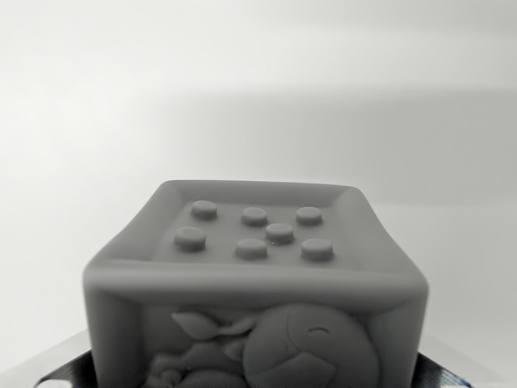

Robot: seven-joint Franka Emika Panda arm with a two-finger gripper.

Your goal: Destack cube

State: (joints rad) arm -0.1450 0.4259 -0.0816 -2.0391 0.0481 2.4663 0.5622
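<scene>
**Figure: Wrist view over a grey cube during destacking**

The cube (254,283) fills the lower centre of the frame. Its top face is a shallow recess with a raised rim, carrying seven round studs (255,231); the near side face bears a relief of a rounded animal figure (303,343). The dark, ridged fingers of the gripper show at the bottom corners, on either side of the cube. The background is a plain pale tabletop (258,81) with a soft shadow band.

Part of the gripper appears in this view, its jaws closed around the cube. The cube lies close below and ahead of the camera, roughly centred left to right, its near face square to the lens.

Judged from this framing, the step in hand is carrying the cube, which is already held. To do it well, the jaws should stay on two opposite flat side faces rather than the rounded edges, and the cube should be kept clear, so that whatever lies beneath is not dragged or tipped. The soft-looking, rounded walls may yield under pressure, so a moderate squeeze is advisable.
</scene>
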